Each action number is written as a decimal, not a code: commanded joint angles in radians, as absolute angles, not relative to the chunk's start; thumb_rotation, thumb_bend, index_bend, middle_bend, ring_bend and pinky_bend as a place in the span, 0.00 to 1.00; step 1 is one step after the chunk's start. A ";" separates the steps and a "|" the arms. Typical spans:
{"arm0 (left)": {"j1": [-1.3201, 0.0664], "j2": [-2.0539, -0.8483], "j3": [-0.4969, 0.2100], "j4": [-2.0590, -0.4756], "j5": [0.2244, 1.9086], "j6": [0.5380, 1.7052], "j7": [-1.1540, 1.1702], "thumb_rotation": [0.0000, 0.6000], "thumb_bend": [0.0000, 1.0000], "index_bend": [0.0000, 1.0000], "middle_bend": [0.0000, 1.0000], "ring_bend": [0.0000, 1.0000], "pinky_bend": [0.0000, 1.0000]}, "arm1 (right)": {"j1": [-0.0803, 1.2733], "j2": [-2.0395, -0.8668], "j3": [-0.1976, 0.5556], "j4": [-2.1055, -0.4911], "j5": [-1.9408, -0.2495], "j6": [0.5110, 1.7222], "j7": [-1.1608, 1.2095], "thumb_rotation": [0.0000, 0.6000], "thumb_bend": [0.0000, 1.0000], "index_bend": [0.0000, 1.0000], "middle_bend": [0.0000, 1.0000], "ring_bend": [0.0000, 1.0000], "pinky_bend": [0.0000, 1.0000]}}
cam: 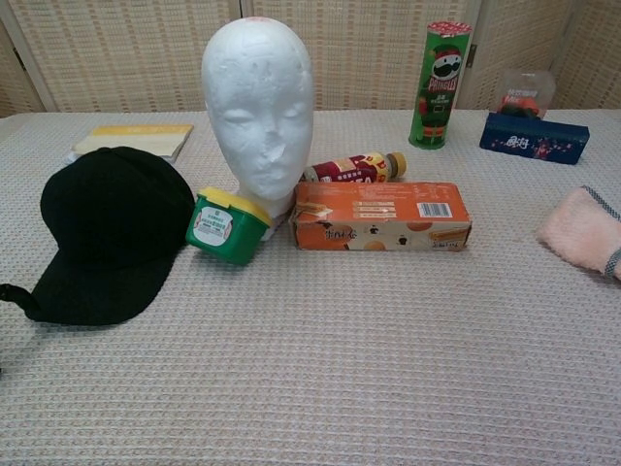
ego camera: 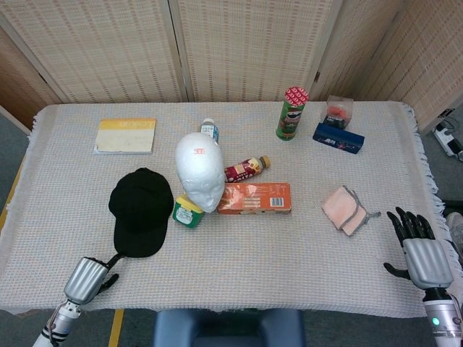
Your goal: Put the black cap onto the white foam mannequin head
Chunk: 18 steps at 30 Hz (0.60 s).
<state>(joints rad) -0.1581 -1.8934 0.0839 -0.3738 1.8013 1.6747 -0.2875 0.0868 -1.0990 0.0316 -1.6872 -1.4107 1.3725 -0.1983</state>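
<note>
Right now my left hand (ego camera: 85,277) sits at the near edge of the tabletop (ego camera: 239,260), fingers curled with nothing in them, a fingertip just beside the black cap's (ego camera: 140,211) brim. That cap lies flat, left of the upright white foam mannequin head (ego camera: 200,170). My right hand (ego camera: 421,249) hovers empty, fingers spread.

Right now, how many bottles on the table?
2. A brown drink bottle lies on its side behind the orange box, just right of the mannequin head. A white bottle stands behind the head, mostly hidden; others could be too.
</note>
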 commanded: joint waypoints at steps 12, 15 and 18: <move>-0.241 -2.012 0.075 -0.186 1.746 1.610 -0.331 1.00 0.30 0.35 1.00 1.00 0.99 | 0.094 -1.075 0.026 -1.717 -1.367 1.330 -0.219 1.00 0.06 0.00 0.00 0.00 0.00; -0.251 -2.020 0.075 -0.168 1.736 1.592 -0.334 1.00 0.31 0.36 1.00 1.00 0.99 | 0.095 -1.075 0.026 -1.718 -1.360 1.326 -0.224 1.00 0.06 0.00 0.00 0.00 0.00; -0.259 -2.028 0.072 -0.156 1.724 1.578 -0.334 1.00 0.32 0.38 1.00 1.00 0.99 | 0.096 -1.074 0.026 -1.720 -1.355 1.323 -0.228 1.00 0.06 0.00 0.00 0.00 0.00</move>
<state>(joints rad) -0.2564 -2.0251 0.0733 -0.1589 1.7277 1.5819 -0.3332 0.0960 -1.0741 0.0258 -1.7202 -1.3550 1.3228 -0.2279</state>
